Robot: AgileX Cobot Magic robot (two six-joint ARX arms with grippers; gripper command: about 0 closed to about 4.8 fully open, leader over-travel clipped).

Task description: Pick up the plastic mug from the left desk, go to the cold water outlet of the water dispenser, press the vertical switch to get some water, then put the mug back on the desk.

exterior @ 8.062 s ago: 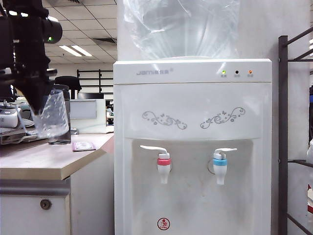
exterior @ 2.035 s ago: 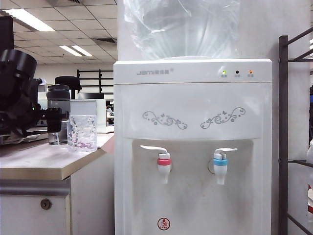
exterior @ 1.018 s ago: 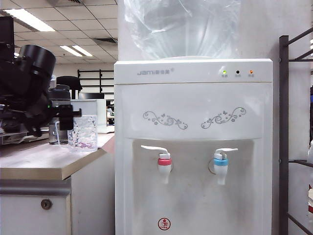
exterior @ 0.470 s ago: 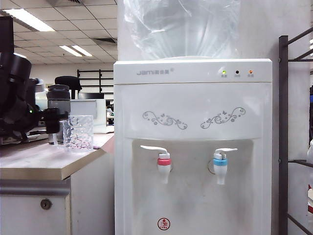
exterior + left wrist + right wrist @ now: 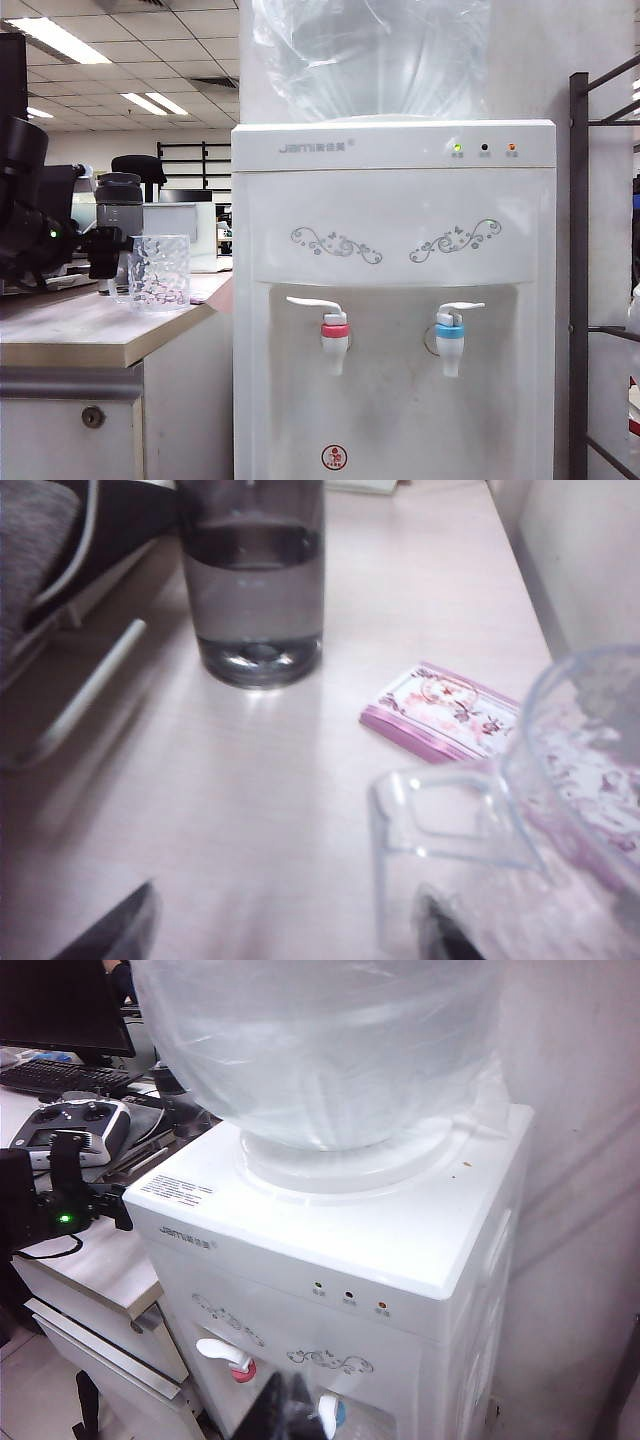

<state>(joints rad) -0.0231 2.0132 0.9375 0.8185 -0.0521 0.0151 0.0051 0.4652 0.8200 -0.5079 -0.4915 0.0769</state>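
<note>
The clear plastic mug (image 5: 159, 272) stands upright on the left desk (image 5: 90, 335), near the water dispenser (image 5: 395, 250). My left gripper (image 5: 108, 254) is level beside the mug's left side, open. In the left wrist view its dark fingertips (image 5: 115, 935) stand wide apart, and the mug (image 5: 590, 780) turns its thin handle (image 5: 450, 825) toward them; nothing is gripped. The cold water outlet (image 5: 449, 338) with its blue collar and vertical switch (image 5: 462, 308) is on the dispenser's right. My right gripper (image 5: 290, 1405) hangs shut in front of the dispenser, away from the blue tap (image 5: 332, 1415).
A smoky-grey bottle (image 5: 120, 215) with water stands behind the mug, bottle (image 5: 255, 590). A pink card (image 5: 440, 710) lies on the desk. The red-collared tap (image 5: 334, 335) is left of the blue one. A dark metal rack (image 5: 580, 280) stands right of the dispenser.
The mug, held in the air eight seconds ago, stands on the desk. In the last second it shifted slightly left, and my left gripper drew back to the left and turned.
</note>
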